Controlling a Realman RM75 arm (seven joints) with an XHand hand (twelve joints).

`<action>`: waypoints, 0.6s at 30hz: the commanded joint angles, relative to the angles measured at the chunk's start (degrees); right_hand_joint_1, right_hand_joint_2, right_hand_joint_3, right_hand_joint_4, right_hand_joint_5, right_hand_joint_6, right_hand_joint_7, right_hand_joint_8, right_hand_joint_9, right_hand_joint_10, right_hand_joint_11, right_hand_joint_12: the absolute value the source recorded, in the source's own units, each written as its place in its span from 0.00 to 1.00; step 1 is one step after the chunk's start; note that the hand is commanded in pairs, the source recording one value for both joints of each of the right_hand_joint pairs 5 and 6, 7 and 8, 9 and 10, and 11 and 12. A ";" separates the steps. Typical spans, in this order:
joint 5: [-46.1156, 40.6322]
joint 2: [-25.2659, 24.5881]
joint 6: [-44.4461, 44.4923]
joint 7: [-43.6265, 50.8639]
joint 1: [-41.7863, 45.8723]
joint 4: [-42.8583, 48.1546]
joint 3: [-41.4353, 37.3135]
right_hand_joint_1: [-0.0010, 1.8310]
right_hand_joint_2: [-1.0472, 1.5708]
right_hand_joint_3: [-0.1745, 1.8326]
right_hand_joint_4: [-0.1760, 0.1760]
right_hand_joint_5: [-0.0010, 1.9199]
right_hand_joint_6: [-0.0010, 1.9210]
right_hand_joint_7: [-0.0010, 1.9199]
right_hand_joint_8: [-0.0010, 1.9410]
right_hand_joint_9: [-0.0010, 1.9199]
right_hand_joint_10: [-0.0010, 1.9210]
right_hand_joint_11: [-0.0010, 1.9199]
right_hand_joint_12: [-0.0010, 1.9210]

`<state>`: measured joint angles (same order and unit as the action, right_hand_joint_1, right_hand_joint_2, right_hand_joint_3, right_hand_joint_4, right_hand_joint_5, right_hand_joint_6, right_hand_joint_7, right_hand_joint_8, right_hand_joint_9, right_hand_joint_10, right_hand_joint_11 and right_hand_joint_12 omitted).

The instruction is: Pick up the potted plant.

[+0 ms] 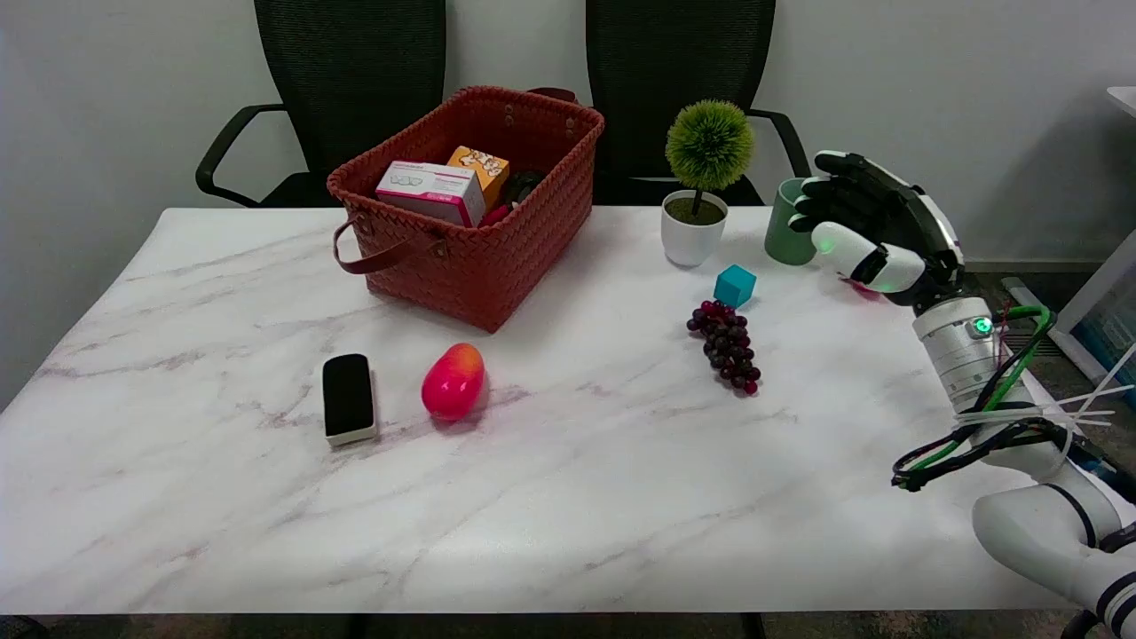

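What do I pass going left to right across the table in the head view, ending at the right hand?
Black eraser block → red mango → woven basket → potted plant → purple grapes → green cup → right hand, raised beside the cup, holding nothing. The teal cube overlaps plant and grapes, so it is omitted.

On a white marbled table [222, 497]: one woven red basket [524, 257] holding two cardboard boxes [430, 191], one white-potted plant [697, 186], one green cup [785, 231], one teal cube [735, 286], one purple grape bunch [728, 344], one red-orange mango [453, 381], one black-and-white eraser [348, 398]; two black chairs [351, 80] behind.

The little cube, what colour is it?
Teal; the cube shows in the head view.
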<state>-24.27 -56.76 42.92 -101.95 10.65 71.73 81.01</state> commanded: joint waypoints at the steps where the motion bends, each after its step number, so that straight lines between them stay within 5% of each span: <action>1: -2.24 1.42 3.69 -0.20 -1.64 -7.43 2.69 0.64 0.48 0.53 0.50 0.29 0.29 0.39 0.39 0.40 0.40 0.44 0.44; 10: -1.83 2.68 -2.04 0.12 -7.02 -10.78 4.63 0.64 0.48 0.50 0.50 0.29 0.29 0.40 0.40 0.39 0.39 0.42 0.42; 18: -1.76 3.25 -4.69 0.12 -22.85 -24.00 19.46 0.63 0.40 0.54 0.50 0.27 0.27 0.36 0.36 0.38 0.38 0.40 0.40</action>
<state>-25.94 -55.00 43.25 -101.99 6.30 63.97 84.67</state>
